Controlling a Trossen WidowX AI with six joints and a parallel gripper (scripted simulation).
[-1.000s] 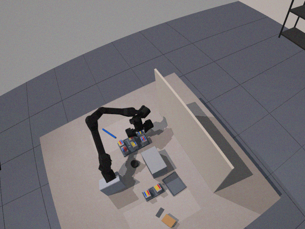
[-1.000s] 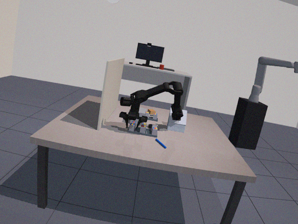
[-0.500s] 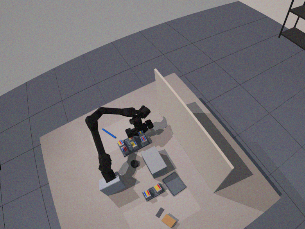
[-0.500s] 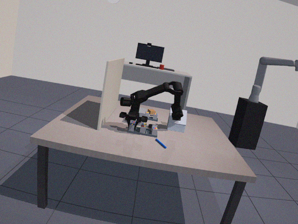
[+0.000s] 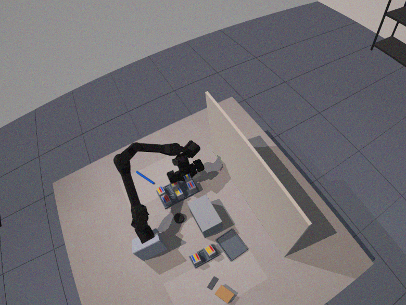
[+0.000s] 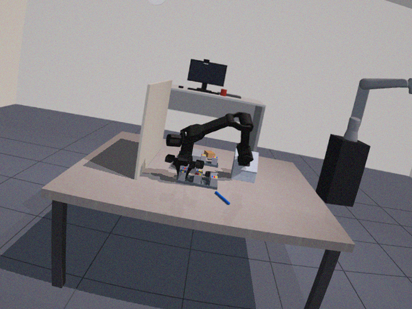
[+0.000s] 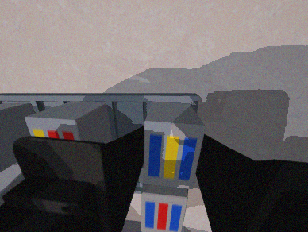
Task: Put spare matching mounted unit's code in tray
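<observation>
My gripper (image 5: 185,176) (image 6: 184,167) (image 7: 169,131) is shut on the spare with blue, yellow and blue bars (image 5: 187,177) (image 7: 171,156), at a corner of the spares rack (image 5: 182,200) (image 6: 196,184) (image 7: 99,96). The spare is upright and looks to be still in its slot. Beside it stand a blue-red-blue spare (image 5: 191,186) (image 7: 162,216) and a yellow-red-red spare (image 7: 52,134); more spares stand in the rack. The grey tray (image 5: 232,245) is empty. I cannot tell which thing is the mounted unit; no code on its back is readable.
A grey box (image 5: 205,214) stands between rack and tray. A small rack (image 5: 204,258) with two striped units is beside the tray. A tall panel (image 5: 249,164) (image 6: 153,126) stands along one side. A blue pen (image 5: 145,177) (image 6: 222,197), a black cup (image 5: 178,218) and an orange block (image 5: 224,293) lie around.
</observation>
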